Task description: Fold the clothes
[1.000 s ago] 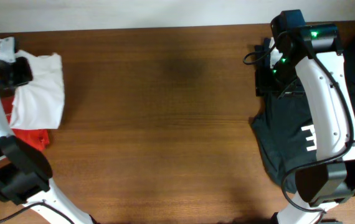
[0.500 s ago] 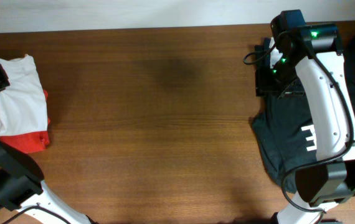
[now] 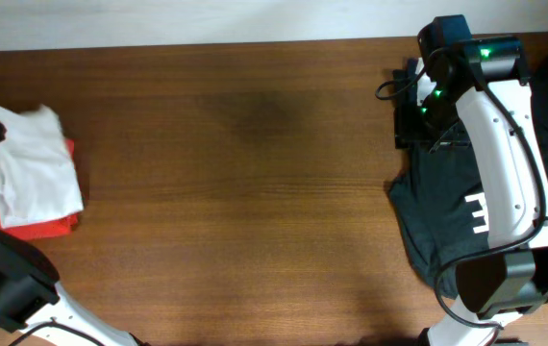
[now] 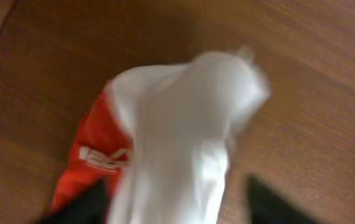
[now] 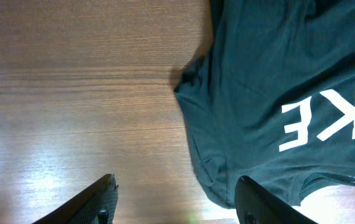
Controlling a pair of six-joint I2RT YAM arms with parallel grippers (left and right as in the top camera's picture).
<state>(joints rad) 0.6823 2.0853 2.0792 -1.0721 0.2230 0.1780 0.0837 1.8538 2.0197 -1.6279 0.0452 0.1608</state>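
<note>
A brown wood-grain worktop [image 3: 255, 192] fills nearly the whole overhead view, with a strip of pale wall [image 3: 207, 19] along its far edge. The middle of the worktop is bare wood, and light glares off it in the right wrist view.

The biggest thing on it is a black shirt [image 3: 437, 211], rumpled at the right edge, with white lettering [image 5: 327, 121] across it. The white right arm [image 3: 500, 144] reaches over this shirt, a green light glowing near its wrist. The left arm [image 3: 10, 279] shows only at the lower left corner and along the left edge.

At the far left edge lies the white T-shirt [image 3: 32, 168], bunched into a rough upright oblong. It rests on top of a smaller red garment [image 3: 34, 229], which sticks out below it and along its left side. In the left wrist view the T-shirt is blurred, and a red panel with white marks shows beside it.

The right fingers [image 5: 99, 202] are spread wide above the wood and the black shirt's edge, and nothing is between them. The left fingers [image 4: 271, 202] are also spread wide. The white cloth lies in the gap between them, but the blur hides whether either finger touches it.
</note>
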